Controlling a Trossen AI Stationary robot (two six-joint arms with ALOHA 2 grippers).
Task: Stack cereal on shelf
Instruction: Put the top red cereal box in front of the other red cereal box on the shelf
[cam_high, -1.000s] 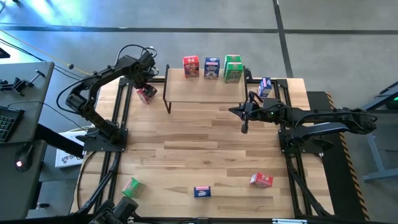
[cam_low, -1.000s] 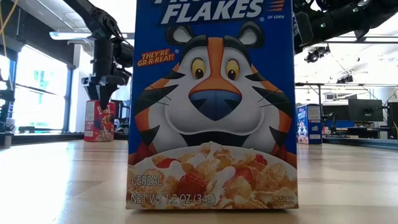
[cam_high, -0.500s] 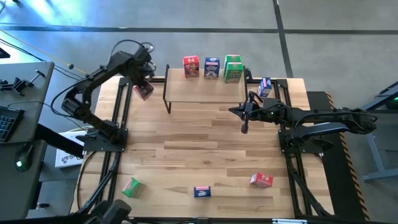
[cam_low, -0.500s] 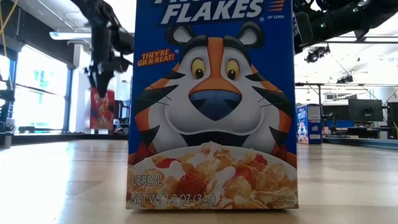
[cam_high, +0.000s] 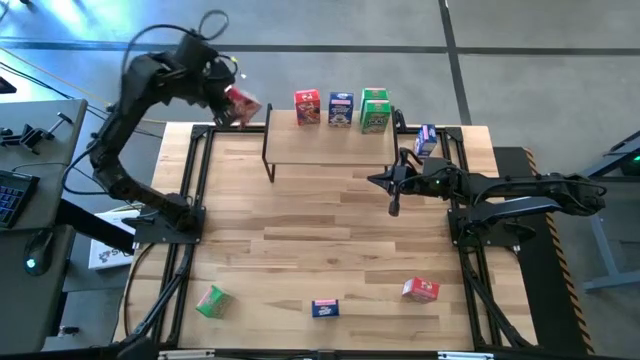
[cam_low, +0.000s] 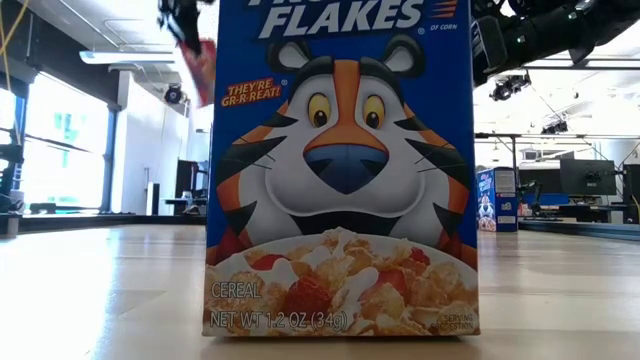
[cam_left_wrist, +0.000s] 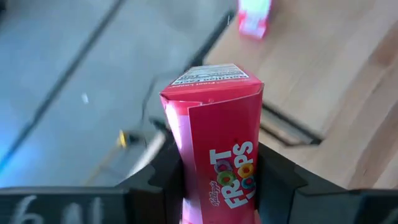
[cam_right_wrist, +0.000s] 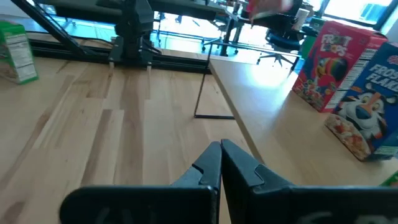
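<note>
Nearest the front edge of the table, three small cereal boxes are seen lying apart from one another: a green box at the left, a blue box in the middle and a red box at the right. In the low view the blue box fills most of the frame, standing upright with its printed face toward the camera.

Farther back, the right gripper is held well above the boards just in front of the shelf, with its fingers pressed together on nothing. Another blue box is placed beside the shelf's right end.

On the shelf's far edge, a red box, a blue box and two green boxes, one in front of the other, are lined up.

At the far left corner, the left gripper is raised above the table, clamped on a red Froot Loops box, which is tilted and held clear of every surface, just left of the shelf
</note>
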